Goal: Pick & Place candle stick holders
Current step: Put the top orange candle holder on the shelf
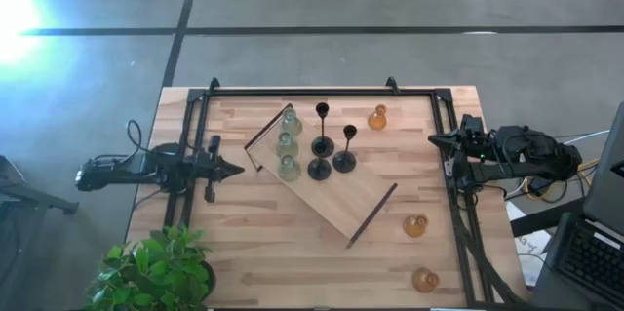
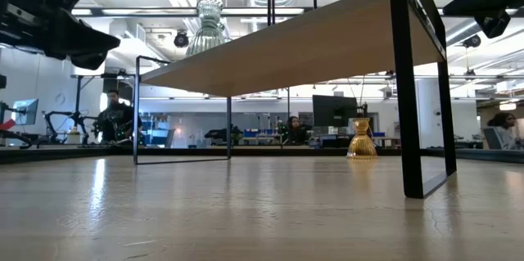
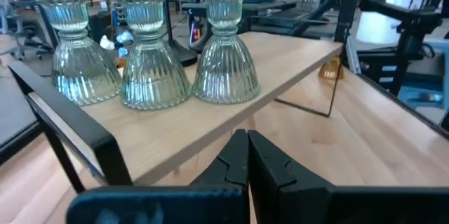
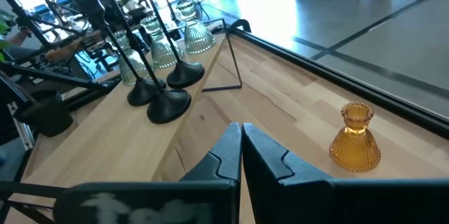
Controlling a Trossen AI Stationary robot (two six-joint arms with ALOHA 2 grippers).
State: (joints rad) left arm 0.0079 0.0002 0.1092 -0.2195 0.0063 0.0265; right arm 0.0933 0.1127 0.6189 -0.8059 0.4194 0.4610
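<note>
Three pale green glass holders (image 1: 287,142) stand in a row on the left end of a raised wooden board (image 1: 341,199); they also show in the left wrist view (image 3: 151,52). Three black holders (image 1: 329,155) stand on their round bases next to them on the board (image 4: 165,101). One amber holder (image 1: 377,117) stands on the table at the far side (image 4: 356,140). Two more amber holders (image 1: 415,224) (image 1: 424,279) stand at the near right. My left gripper (image 1: 234,167) is shut and empty, left of the board (image 3: 247,140). My right gripper (image 1: 436,139) is shut and empty at the right (image 4: 240,129).
The board stands slantwise on black frame legs (image 2: 422,114) above the table. A black rail frame (image 1: 312,90) runs along the table's far and side edges. A potted plant (image 1: 156,272) sits at the near left corner. A keyboard (image 1: 590,252) lies off the table's right.
</note>
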